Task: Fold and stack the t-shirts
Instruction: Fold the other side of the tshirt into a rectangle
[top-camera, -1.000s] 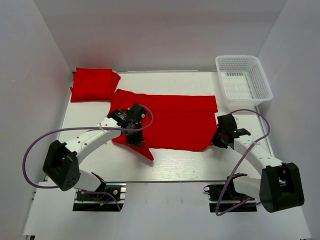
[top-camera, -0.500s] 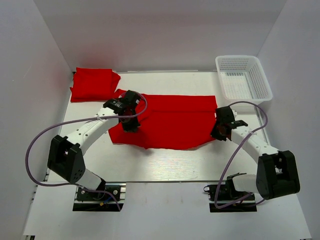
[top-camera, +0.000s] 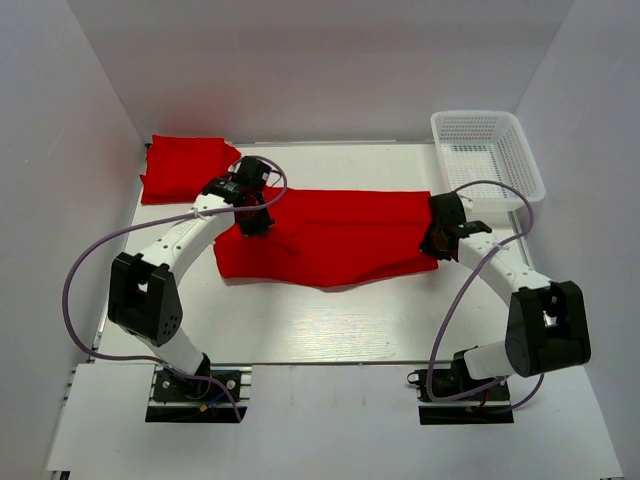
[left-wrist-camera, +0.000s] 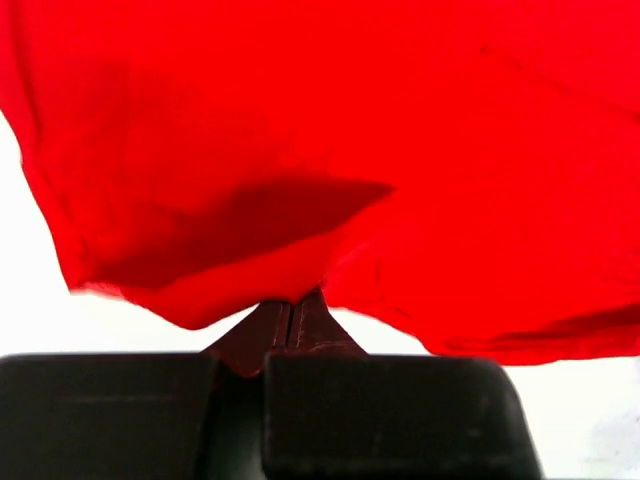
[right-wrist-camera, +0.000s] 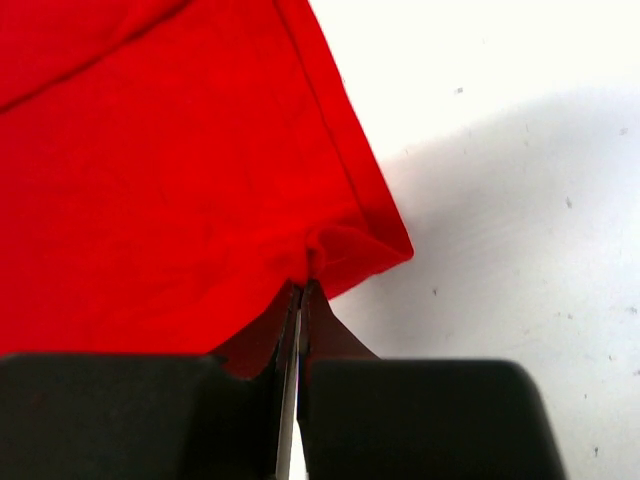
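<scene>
Fingers on both arms are closed on cloth: the left fingers (left-wrist-camera: 272, 326) pinch the spread red t-shirt (top-camera: 340, 235) at its left end, the right fingers (right-wrist-camera: 330, 338) its right corner. It lies mid-counter (top-camera: 330, 320), near a folded red t-shirt (top-camera: 185, 168) at the far left.

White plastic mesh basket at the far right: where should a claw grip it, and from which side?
Probably its near rim, from straight above: the basket stands upright and open, so one finger fits inside the thin wall, one outside.
</scene>
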